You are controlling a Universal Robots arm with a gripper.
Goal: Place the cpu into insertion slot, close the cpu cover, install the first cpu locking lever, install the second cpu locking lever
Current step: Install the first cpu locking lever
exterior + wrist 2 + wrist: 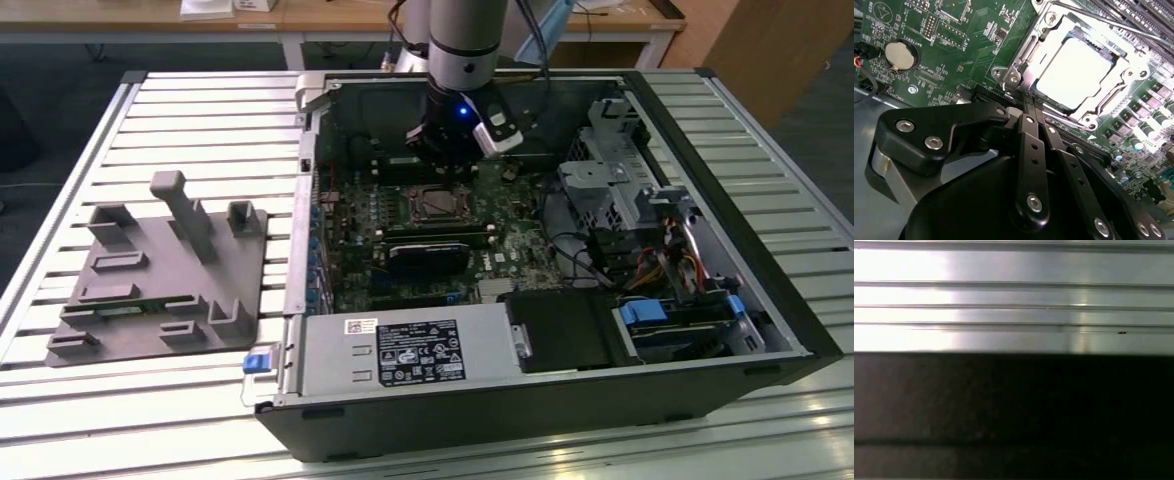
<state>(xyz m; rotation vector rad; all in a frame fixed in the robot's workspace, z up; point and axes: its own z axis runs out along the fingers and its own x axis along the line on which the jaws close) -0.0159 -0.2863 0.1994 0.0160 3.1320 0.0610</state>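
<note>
The cpu (1079,72), a dull silver square, lies in the insertion slot (434,204) on the green motherboard inside the open computer case. The cpu cover (1028,52), a silver metal frame, lies flat around the chip. A thin metal locking lever (1114,25) runs along the far side of the socket. My gripper (1033,107) is shut, its black fingers pressed together with the tips at one corner of the socket frame. In the exterior view the gripper (447,160) hangs just behind the socket, low in the case.
A black card (430,250) lies in front of the socket. A drive cage (627,170) and cables stand on the exterior view's right, and the power supply (400,350) is at the front. A grey fixture (160,270) rests on the slatted table (160,400).
</note>
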